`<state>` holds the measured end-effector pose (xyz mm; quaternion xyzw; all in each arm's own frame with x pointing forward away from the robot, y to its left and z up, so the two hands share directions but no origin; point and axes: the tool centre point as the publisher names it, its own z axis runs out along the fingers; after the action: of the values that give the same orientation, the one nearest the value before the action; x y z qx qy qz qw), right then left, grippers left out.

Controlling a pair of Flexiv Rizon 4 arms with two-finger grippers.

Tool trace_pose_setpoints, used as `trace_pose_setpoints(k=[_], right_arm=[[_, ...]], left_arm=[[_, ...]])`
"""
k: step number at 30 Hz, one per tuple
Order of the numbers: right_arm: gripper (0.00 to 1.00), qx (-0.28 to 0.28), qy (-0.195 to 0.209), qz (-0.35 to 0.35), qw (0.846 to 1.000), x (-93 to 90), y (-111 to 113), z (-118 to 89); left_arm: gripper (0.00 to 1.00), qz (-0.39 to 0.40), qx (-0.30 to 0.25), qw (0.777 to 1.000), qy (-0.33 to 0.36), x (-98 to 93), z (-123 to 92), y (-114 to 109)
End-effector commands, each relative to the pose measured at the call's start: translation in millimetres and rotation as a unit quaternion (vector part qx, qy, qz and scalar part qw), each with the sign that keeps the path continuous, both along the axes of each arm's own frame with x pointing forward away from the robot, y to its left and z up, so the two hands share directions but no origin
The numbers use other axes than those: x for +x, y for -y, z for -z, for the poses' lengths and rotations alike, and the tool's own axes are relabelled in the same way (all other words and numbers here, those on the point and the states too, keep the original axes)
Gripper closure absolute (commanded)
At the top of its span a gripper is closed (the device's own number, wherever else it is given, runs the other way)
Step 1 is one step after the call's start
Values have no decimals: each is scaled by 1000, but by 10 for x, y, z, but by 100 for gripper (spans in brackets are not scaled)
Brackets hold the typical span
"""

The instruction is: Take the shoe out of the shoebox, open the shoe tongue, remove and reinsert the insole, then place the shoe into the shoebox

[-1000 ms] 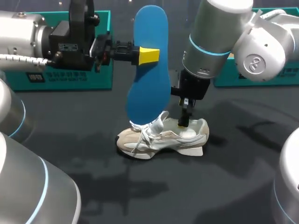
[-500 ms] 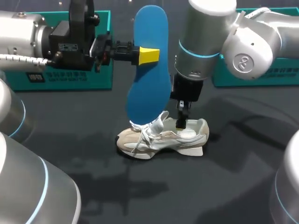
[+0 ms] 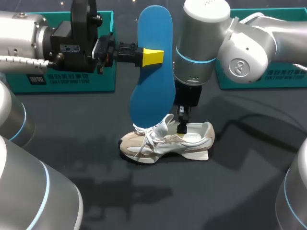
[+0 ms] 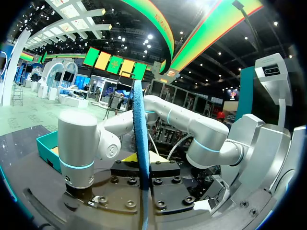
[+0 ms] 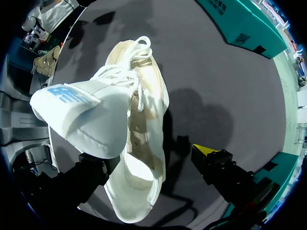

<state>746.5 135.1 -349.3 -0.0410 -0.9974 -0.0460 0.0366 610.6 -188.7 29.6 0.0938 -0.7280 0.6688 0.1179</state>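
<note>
Blue insole (image 3: 149,96), pinched upright in left gripper (image 3: 152,56), hangs mid-frame, lower end near tongue (image 3: 166,122) of shoe (image 3: 168,143); right gripper (image 3: 182,125), fingers wide, over shoe opening.

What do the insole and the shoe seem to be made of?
Insole: probably foam with a matte blue face; thin, evenly coloured. Shoe: matte beige suede-like and white textile panels, woven laces, pale sole, likely rubber or foam.

The tongue (image 5: 79,115) hides one fingertip of the right claw (image 5: 148,160), and the insole (image 3: 152,72) ends behind the shoe (image 3: 192,141).
</note>
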Motion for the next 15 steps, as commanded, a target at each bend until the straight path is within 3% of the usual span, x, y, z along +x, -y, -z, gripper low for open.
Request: trace_pose_setpoints(k=[1,7,9,11,15], right_arm=[[0,-2,3,-7,1000,51,-63,129],[3,5,4,-12,1000,75,-49,233],[20,6,3,-12,1000,76,-47,256],[48,8,-1,-11,1000,70,-39,289],[65,12,-7,-7,1000,51,-26,335]], left_arm=[[100,-1,-1,1000,0,-6,8,5],[100,-1,-1,1000,0,-6,8,5],[100,-1,-1,1000,0,-6,8,5],[100,-1,-1,1000,0,-6,8,5],[100,-1,-1,1000,0,-6,8,5]])
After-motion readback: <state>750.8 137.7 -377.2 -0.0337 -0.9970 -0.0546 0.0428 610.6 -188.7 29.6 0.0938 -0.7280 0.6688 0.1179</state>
